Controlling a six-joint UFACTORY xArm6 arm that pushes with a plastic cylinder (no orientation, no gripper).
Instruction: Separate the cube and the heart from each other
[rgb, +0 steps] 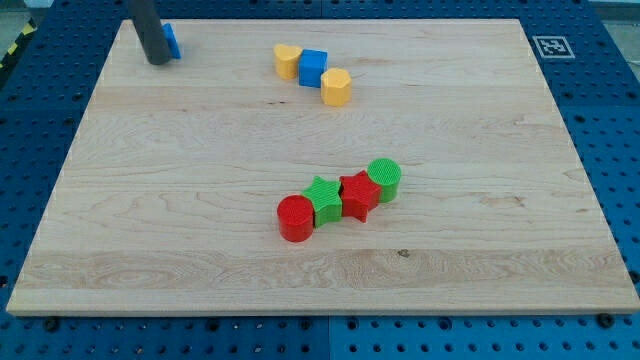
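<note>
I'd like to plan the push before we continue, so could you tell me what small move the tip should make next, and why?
Probably slide my tip toward the view's right, to the blue cube. The cube sits pressed against the yellow heart on its left, with a yellow block on its right, while the tip is far off at the view's top left beside a small blue block.

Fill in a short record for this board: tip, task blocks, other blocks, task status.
tip: my tip at the view's top left, against a partly hidden blue block
task blocks: yellow heart touching blue cube
beside cube: yellow block
lower row: red cylinder, green star, red star, green cylinder
status: not yet separated
</note>
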